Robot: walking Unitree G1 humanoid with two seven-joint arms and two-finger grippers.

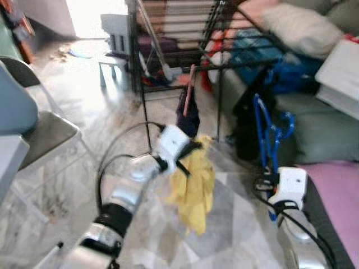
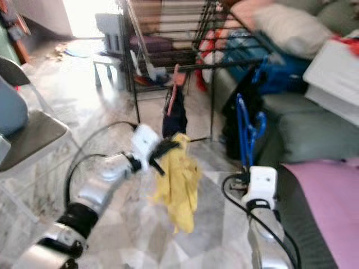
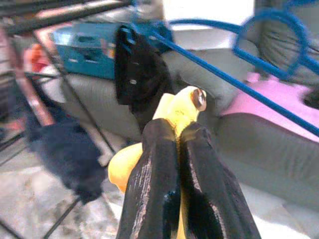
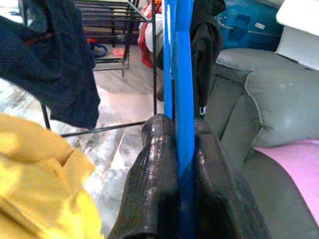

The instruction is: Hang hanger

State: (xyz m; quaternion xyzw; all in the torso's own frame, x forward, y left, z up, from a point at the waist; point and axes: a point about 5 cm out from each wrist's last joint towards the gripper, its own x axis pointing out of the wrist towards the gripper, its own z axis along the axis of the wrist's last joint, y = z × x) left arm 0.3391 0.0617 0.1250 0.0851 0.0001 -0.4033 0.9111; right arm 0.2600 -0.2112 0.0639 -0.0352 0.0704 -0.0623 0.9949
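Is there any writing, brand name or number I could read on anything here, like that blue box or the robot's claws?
No text can be read in any view.
Teal-blue box behind the black metal drying rack: pale patches, maybe labels, too blurred to read.
White wrist housings by the left claw and right claw: no lettering visible.
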